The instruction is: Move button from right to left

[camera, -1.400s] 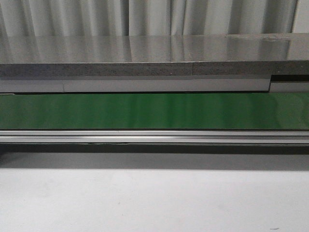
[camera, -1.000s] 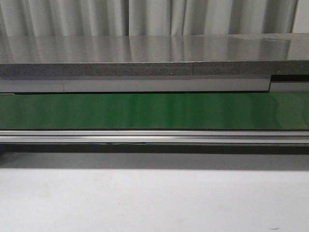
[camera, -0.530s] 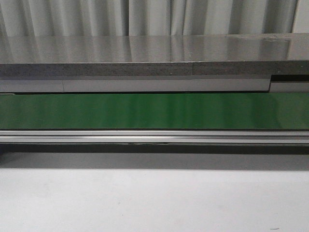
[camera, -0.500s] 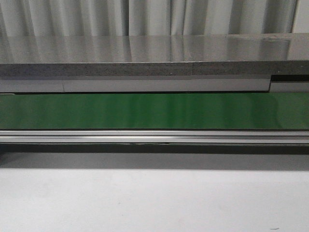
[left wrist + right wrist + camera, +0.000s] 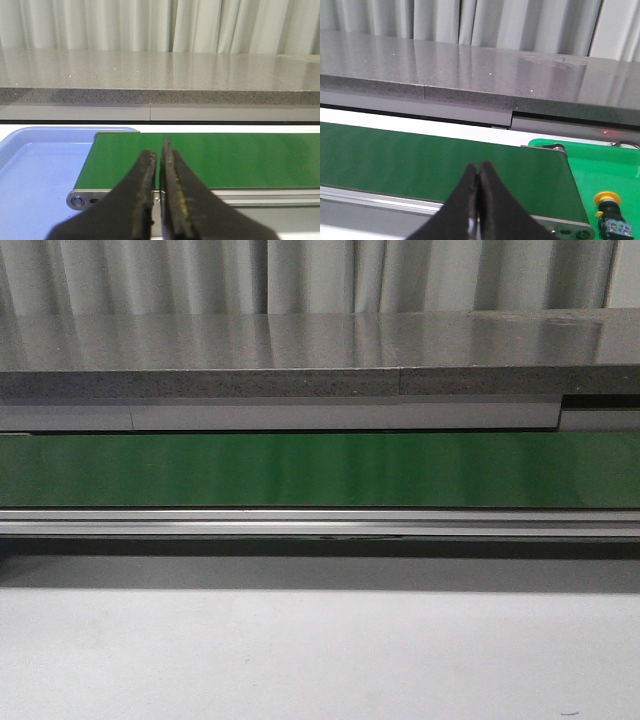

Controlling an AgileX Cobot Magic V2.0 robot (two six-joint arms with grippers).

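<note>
The button (image 5: 610, 212), with an orange-yellow round cap on a dark body, stands in a bright green tray (image 5: 600, 160) just past the end of the green belt (image 5: 420, 155). It shows only in the right wrist view. My right gripper (image 5: 478, 167) is shut and empty, over the belt's near edge and apart from the button. My left gripper (image 5: 159, 150) is shut and empty, with only a hairline gap between its fingers. It sits over the other end of the belt (image 5: 240, 160). Neither gripper shows in the front view.
A blue tray (image 5: 40, 175) lies beside the belt's end in the left wrist view. The belt (image 5: 320, 470) has an aluminium rail (image 5: 320, 523) in front and a grey stone counter (image 5: 320, 350) behind. White table surface (image 5: 320, 660) lies nearest.
A thin dark streak along the belt's front rail has shifted to the right. Nothing else in the front view has changed.
</note>
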